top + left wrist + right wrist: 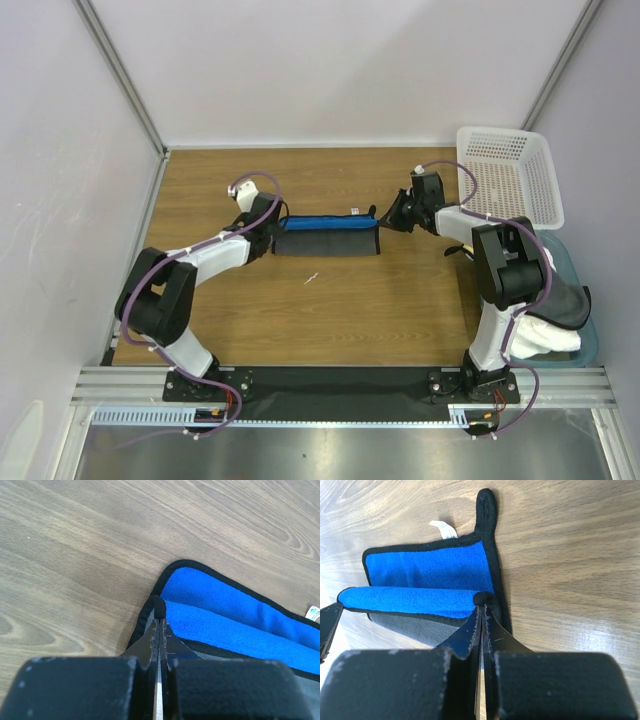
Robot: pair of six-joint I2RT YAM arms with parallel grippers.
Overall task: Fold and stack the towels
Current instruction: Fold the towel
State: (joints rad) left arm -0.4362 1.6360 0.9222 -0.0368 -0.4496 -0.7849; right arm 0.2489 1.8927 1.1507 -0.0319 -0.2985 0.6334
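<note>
2 clenched grippers pinch 1 small dark grey towel (328,241), blue fleece inside and edged in black: the left gripper (274,228) grasps its left end, the right gripper (386,222) its right end. The towel lies stretched between them on the far middle of the wood-grain table (330,320), with 1 long edge rolled over. A white perforated plastic basket (505,175) sits far right. A blue-grey tub of heaped cloth (590,345) stands near right, off the table's edge. Open wood runs to the near edge, with 1 tiny white scrap (312,277) on it.
</note>
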